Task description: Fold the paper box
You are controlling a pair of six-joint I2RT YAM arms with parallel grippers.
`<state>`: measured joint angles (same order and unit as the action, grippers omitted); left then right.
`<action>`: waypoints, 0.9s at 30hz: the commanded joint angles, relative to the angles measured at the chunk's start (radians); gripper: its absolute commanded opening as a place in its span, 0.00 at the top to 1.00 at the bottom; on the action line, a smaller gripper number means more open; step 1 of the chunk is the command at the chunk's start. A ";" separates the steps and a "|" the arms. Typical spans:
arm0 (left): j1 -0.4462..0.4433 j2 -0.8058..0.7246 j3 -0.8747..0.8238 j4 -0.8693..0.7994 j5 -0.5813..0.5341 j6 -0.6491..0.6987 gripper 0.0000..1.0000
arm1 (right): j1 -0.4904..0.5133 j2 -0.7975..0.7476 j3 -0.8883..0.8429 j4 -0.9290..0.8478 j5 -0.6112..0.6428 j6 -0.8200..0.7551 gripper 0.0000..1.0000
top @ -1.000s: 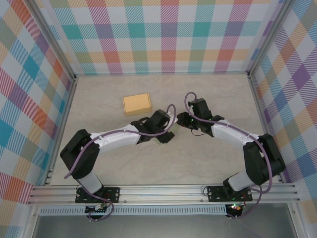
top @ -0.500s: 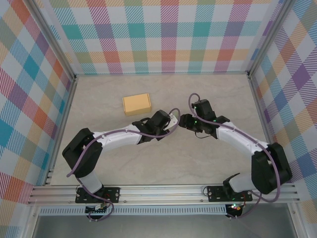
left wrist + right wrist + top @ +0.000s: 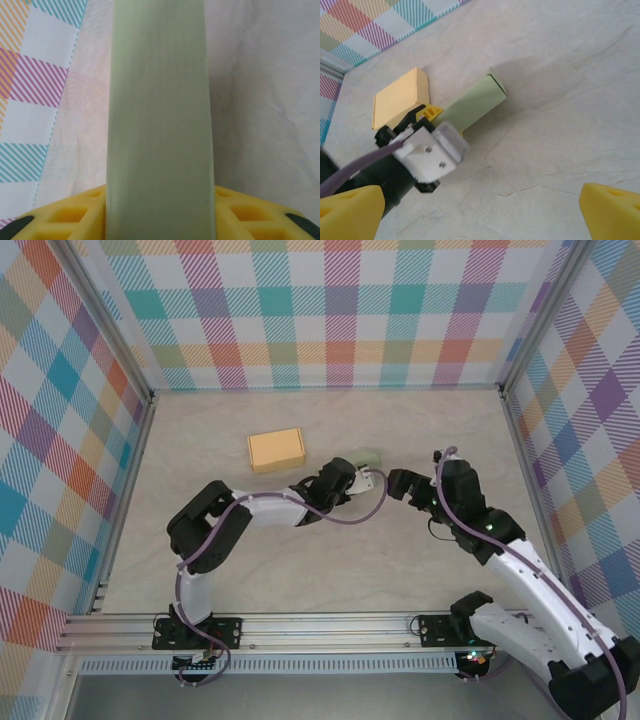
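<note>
Risk at the grasp: the right gripper (image 3: 398,483), jaws wide and empty, hung just beside the green paper box (image 3: 366,455); the left gripper (image 3: 358,474) pinched the box's near end. A careless push there could crumple it or twist it loose. Left of the box lay a tan box (image 3: 276,450); beyond, pale marbled table (image 3: 450,430) and plaid walls (image 3: 330,310).

No text, label, brand, number or sign could be read. The green box (image 3: 365,456) showed plain faces, the orange box (image 3: 276,449) likewise, and the walls (image 3: 340,310) bore only a plaid pattern.
</note>
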<state>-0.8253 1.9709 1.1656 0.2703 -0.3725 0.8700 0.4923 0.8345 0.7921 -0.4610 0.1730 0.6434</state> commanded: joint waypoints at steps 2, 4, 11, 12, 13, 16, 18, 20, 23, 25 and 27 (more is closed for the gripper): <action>0.050 0.061 0.058 -0.020 0.085 0.062 0.45 | 0.008 -0.055 -0.029 -0.052 0.050 0.001 0.00; 0.057 0.067 0.077 -0.044 0.103 0.067 0.39 | 0.009 -0.066 -0.034 -0.061 0.061 0.001 0.00; 0.053 -0.034 0.014 -0.090 0.174 0.023 0.00 | 0.008 -0.066 -0.039 -0.049 0.074 -0.008 0.00; 0.050 -0.065 -0.008 -0.098 0.190 0.004 0.00 | 0.008 -0.065 -0.038 -0.048 0.078 -0.011 0.00; 0.043 -0.101 -0.029 -0.107 0.204 -0.012 0.00 | 0.008 -0.063 -0.034 -0.046 0.079 -0.018 0.00; 0.011 -0.221 -0.092 -0.129 0.224 -0.072 0.00 | 0.007 -0.060 -0.027 -0.036 0.087 -0.046 0.00; -0.008 -0.310 -0.133 -0.134 0.223 -0.132 0.00 | 0.007 -0.061 -0.023 -0.029 0.100 -0.071 0.00; -0.018 -0.412 -0.175 -0.134 0.216 -0.208 0.00 | 0.008 -0.060 -0.022 -0.023 0.128 -0.095 0.00; -0.018 -0.579 -0.277 -0.071 0.145 -0.322 0.00 | 0.007 -0.061 -0.028 -0.013 0.193 -0.120 0.00; -0.015 -0.696 -0.344 -0.049 0.039 -0.387 0.00 | 0.007 -0.063 -0.048 0.020 0.229 -0.153 0.00; -0.002 -0.802 -0.398 -0.069 -0.040 -0.443 0.00 | 0.008 -0.074 -0.085 0.070 0.248 -0.180 0.00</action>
<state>-0.8429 1.2587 0.8276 0.1928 -0.2813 0.5655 0.4923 0.7742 0.7441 -0.4633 0.3531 0.5285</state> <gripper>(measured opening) 0.997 0.996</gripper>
